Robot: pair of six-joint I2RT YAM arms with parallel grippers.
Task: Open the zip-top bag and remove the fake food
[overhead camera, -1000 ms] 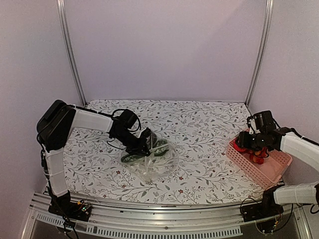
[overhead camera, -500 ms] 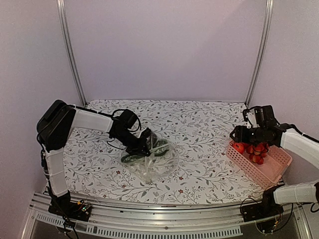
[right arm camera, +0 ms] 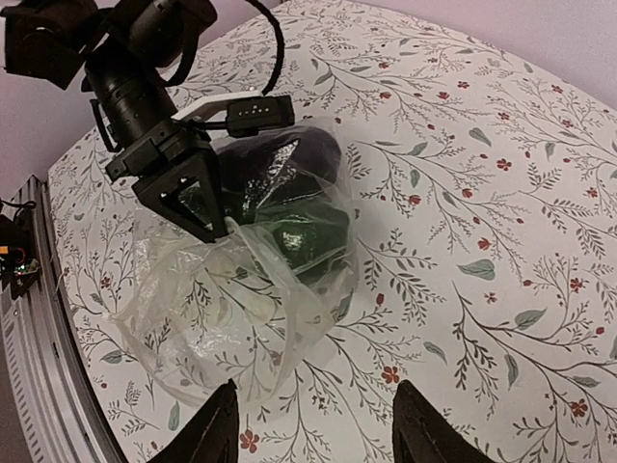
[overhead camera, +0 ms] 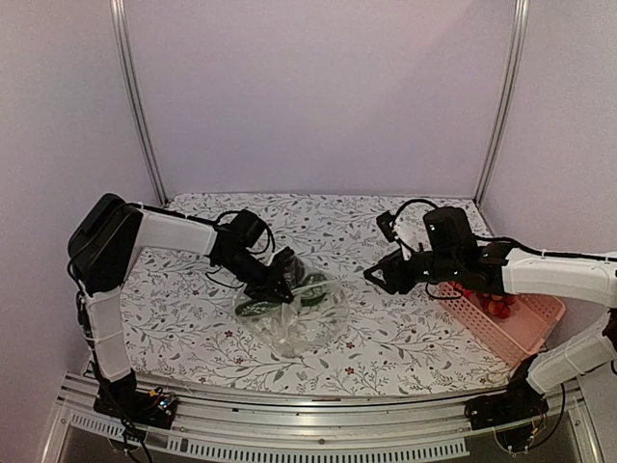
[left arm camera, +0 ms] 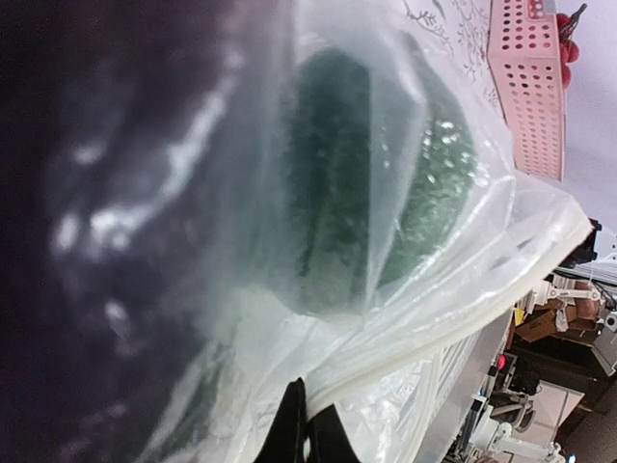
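The zip-top bag [overhead camera: 299, 313] lies crumpled on the floral tablecloth left of centre, with its mouth open toward the front. Inside it are a green cucumber [right arm camera: 310, 237] and a dark purple eggplant [right arm camera: 294, 162]. My left gripper [overhead camera: 280, 287] is shut on the bag's zip strip [left arm camera: 463, 289], with its fingertips [left arm camera: 294, 429] pressed together on the plastic. It also shows in the right wrist view [right arm camera: 207, 224]. My right gripper [overhead camera: 374, 275] is open and empty, hovering right of the bag. In its own view [right arm camera: 318, 424] the bag sits just ahead of the fingers.
A pink lattice basket [overhead camera: 516, 328] stands at the right edge and holds red fake fruits [overhead camera: 496, 306]. It also shows in the left wrist view [left arm camera: 528, 87]. Metal frame posts stand at the back corners, and a rail runs along the front.
My right gripper has swung left from above the pink basket to the middle of the table near the bag. The left arm and bag have stayed put.
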